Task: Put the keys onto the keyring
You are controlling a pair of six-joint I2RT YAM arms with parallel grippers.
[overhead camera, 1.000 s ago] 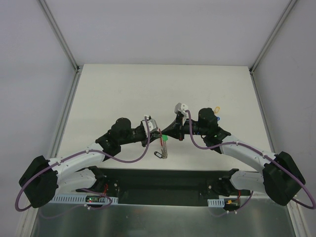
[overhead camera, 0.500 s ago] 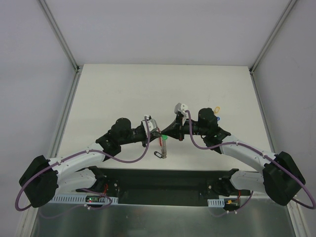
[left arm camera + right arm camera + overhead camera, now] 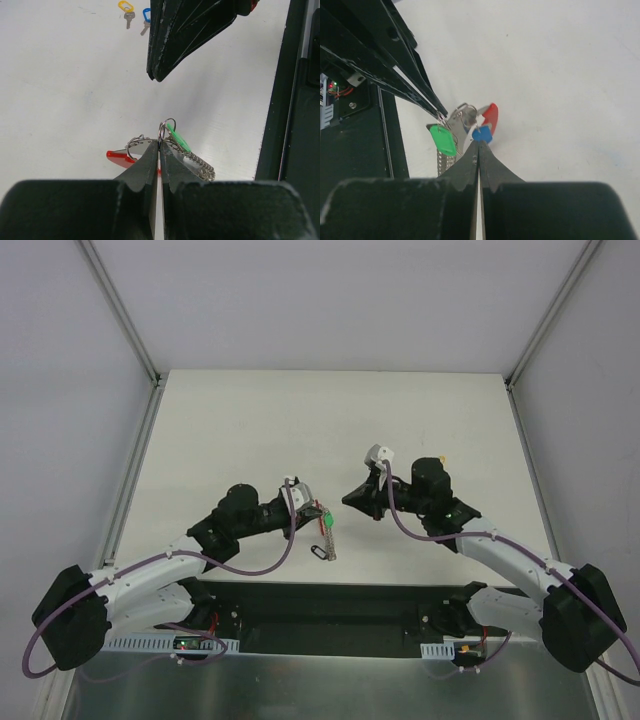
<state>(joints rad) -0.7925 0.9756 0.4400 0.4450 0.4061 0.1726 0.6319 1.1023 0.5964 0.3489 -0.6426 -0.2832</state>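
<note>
My left gripper [image 3: 160, 145] is shut on a small metal ring of the keyring [image 3: 200, 165], held above the table. The green key [image 3: 179, 141] hangs on that ring; the grey chain and red loop [image 3: 117, 156] hang below. In the top view the left gripper [image 3: 318, 512] holds the keyring [image 3: 327, 543] at the table's near middle. My right gripper [image 3: 347, 499] is shut, just right of it and apart. In the right wrist view its tips [image 3: 479, 142] point at the green key [image 3: 443, 140], red loop [image 3: 491, 116] and a blue tag [image 3: 482, 134]. The yellow key [image 3: 126, 9] and blue key [image 3: 146, 15] lie on the table.
The white table [image 3: 250, 440] is fenced by grey walls with metal rails at left and right. A black base plate [image 3: 330, 605] with the arm mounts runs along the near edge, close under the hanging keyring.
My right gripper has drawn back to the right, away from the keyring. My left gripper has barely moved, still holding the keyring with the green key.
</note>
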